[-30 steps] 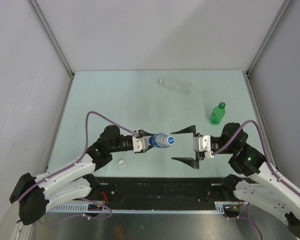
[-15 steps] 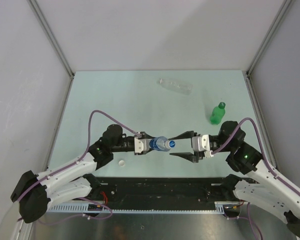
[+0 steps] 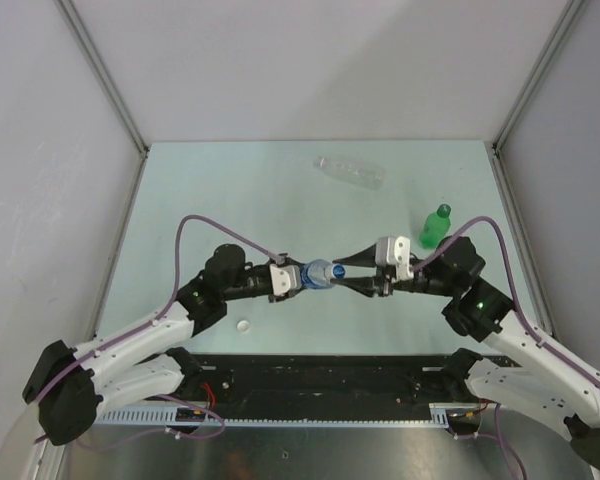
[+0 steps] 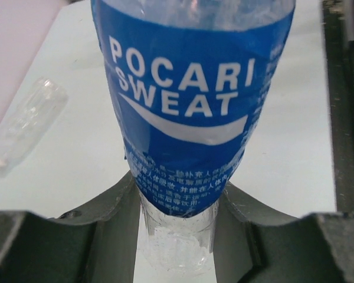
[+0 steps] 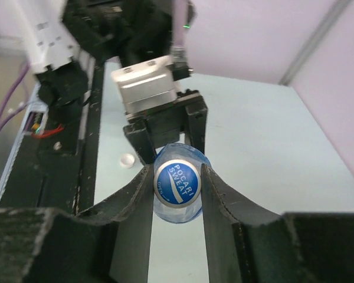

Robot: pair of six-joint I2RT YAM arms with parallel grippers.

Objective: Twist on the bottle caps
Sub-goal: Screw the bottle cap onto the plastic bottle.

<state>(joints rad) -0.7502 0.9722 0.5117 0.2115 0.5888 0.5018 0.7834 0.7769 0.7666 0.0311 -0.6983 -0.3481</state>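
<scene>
Presently done, top view: the green bottle [image 3: 434, 229] is standing upright at 3 o'clock on the table [image 3: 230, 200], wearing its green cap [image 3: 442, 210]; it is looking finished.
Left to do, top view: the clear bottle [image 3: 350, 172] is lying on its side between 12 and 1 o'clock, too small to tell whether it is capped. A loose white cap [image 3: 243, 325] is lying between 7 and 8 o'clock, well apart from it. By my judgement, roughly a third of the job is looking complete.
Step in hand, top view: the blue-label bottle [image 3: 317, 274] is hanging level above the table's middle, its blue cap [image 3: 334, 271] pointing toward 3 o'clock.
Arm poses, top view: the left arm is reaching in from 8 o'clock and the right arm from 4 o'clock. The left gripper [image 3: 298, 278] and right gripper [image 3: 337, 274] are facing each other nose to nose.
Left claw, left wrist view: its fingers [image 4: 109, 218] are clamping the blue-label bottle's lower body from both sides, holding it. The clear bottle is showing at 9 o'clock.
Right claw, right wrist view: its jaws are standing narrow, flanking the blue cap on both sides, just beside or touching. Whether they are actually gripping it I cannot tell.
Cap seating, right wrist view: the blue cap is sitting on the bottle's mouth; how tightly it is screwed on is not showing.
</scene>
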